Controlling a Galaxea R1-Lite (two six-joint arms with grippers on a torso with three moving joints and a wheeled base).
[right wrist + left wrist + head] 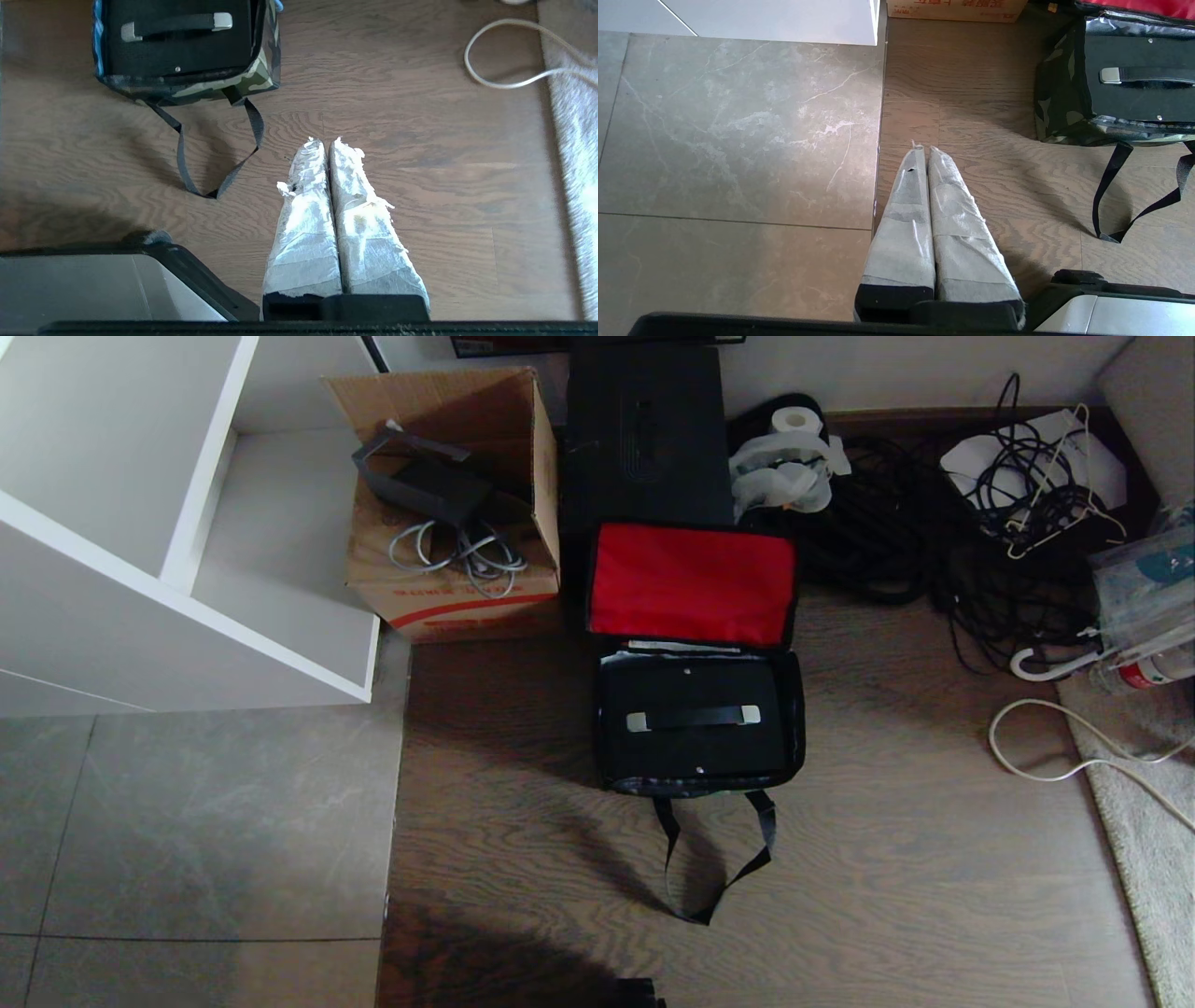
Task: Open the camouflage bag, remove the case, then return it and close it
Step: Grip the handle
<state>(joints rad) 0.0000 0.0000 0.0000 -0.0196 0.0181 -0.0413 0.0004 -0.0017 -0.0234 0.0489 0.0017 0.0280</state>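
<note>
The camouflage bag [795, 709] stands open on the wooden floor, its red-lined lid [693, 582] folded back against a tall black box. Inside it lies the black case [695, 747], handle with silver ends [693, 718] facing up. The bag's black strap [719, 868] trails toward me on the floor. Neither arm shows in the head view. My left gripper [923, 148] hangs shut over the floor seam, well to the side of the bag [1057, 107]. My right gripper [323, 141] is shut too, above bare wood, apart from the bag [261, 74] and its strap [219, 182].
A brown cardboard box [457, 504] with cables stands left of the bag, a tall black box [644, 429] behind it, a white shelf unit [140, 523] farther left. Tangled black cables [934, 541], a white cord [1055, 747] and a grey rug [1144, 803] lie to the right.
</note>
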